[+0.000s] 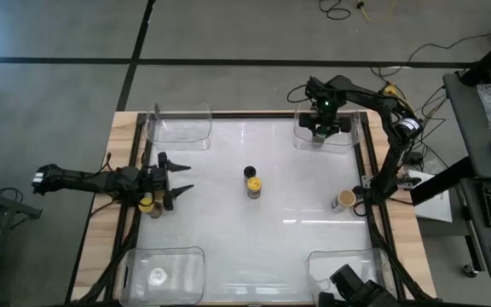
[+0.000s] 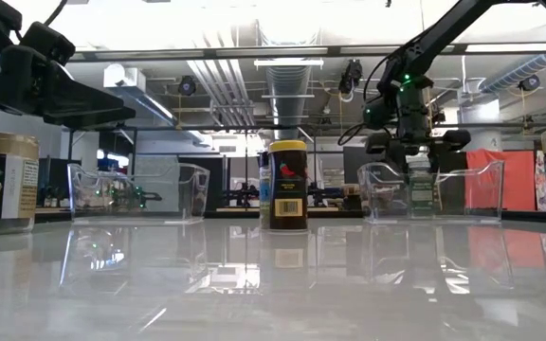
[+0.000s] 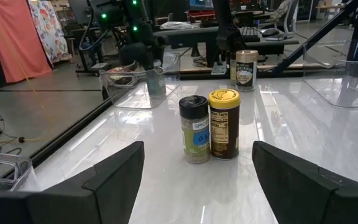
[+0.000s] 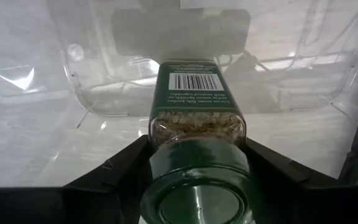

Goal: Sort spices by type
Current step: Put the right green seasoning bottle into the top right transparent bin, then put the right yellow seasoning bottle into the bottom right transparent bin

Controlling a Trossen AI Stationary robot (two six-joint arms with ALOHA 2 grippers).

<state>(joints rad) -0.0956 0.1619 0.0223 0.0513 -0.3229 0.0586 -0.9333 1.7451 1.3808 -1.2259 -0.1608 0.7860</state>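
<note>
My right gripper (image 1: 322,128) hangs over the far right clear tub (image 1: 352,136), shut on a green-lidded spice jar (image 4: 197,118), which also shows in the low view (image 2: 422,194). My left gripper (image 1: 180,177) is open and empty at the table's left edge, pointing toward the middle. A black-lidded jar (image 3: 194,138) and a yellow-lidded jar (image 3: 224,123) stand upright side by side at the table's middle. A tan-lidded jar (image 1: 345,200) stands at the right edge. Another yellow-lidded jar (image 1: 147,205) stands beside the left gripper. My right gripper pinches the green-lidded jar between its two fingers on the jar's sides just below the lid (image 4: 157,134). The fingers come from above, pointing down. The jar hangs upright, lid up, inside the tub; whether its base touches the tub floor I cannot tell.
Clear tubs stand at all four corners: far left (image 1: 181,124), near left (image 1: 169,273) with something pale in it, near right (image 1: 343,273). Open table lies around the two middle jars. Desks and cables lie beyond the right edge.
</note>
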